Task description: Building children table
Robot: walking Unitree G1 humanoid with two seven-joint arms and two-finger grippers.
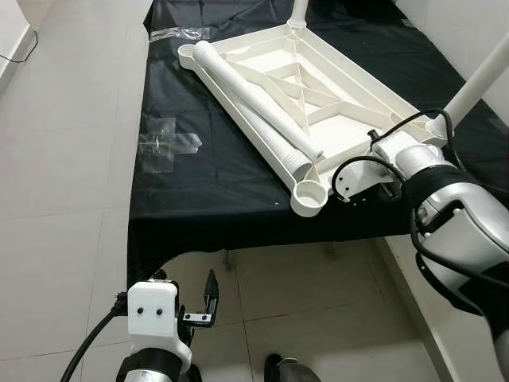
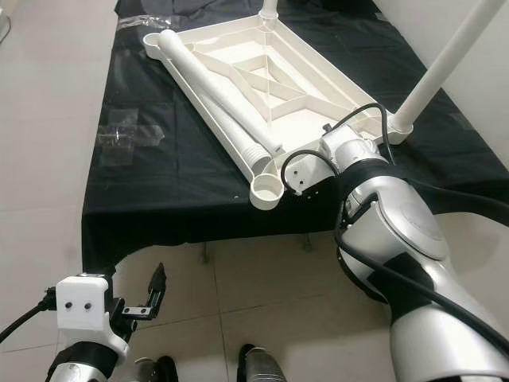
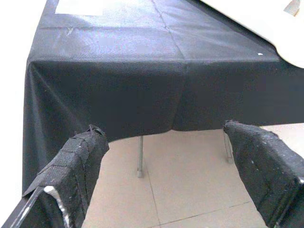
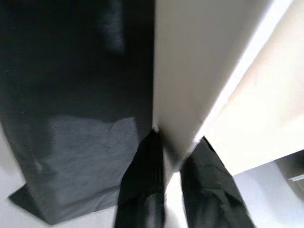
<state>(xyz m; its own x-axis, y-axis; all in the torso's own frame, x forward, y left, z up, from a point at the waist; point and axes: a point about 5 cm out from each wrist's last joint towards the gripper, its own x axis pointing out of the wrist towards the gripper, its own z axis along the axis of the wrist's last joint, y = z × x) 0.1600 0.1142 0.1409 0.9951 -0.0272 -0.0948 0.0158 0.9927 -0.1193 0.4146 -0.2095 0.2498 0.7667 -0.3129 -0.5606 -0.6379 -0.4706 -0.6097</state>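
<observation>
A white plastic table top [image 1: 359, 97] lies upside down on the black-covered bench [image 1: 199, 187]. One leg [image 1: 479, 78] stands in its right corner socket and another leg [image 1: 297, 11] in the far socket. Two loose legs [image 1: 253, 94] lie along its left side, ending by the empty near corner socket [image 1: 308, 196]. My right gripper [image 4: 176, 142] is shut on the table top's near rim, its fingers [image 4: 142, 166] pinching the white edge. My left gripper [image 3: 164, 137] hangs open over the floor in front of the bench, nothing between its fingers [image 2: 157, 285].
Clear plastic scraps [image 1: 165, 145] lie on the cloth left of the table top, more wrapping [image 1: 180, 33] at the far left corner. A pale tiled floor [image 1: 64, 159] runs along the bench's left and front. A white wall [image 1: 469, 24] stands on the right.
</observation>
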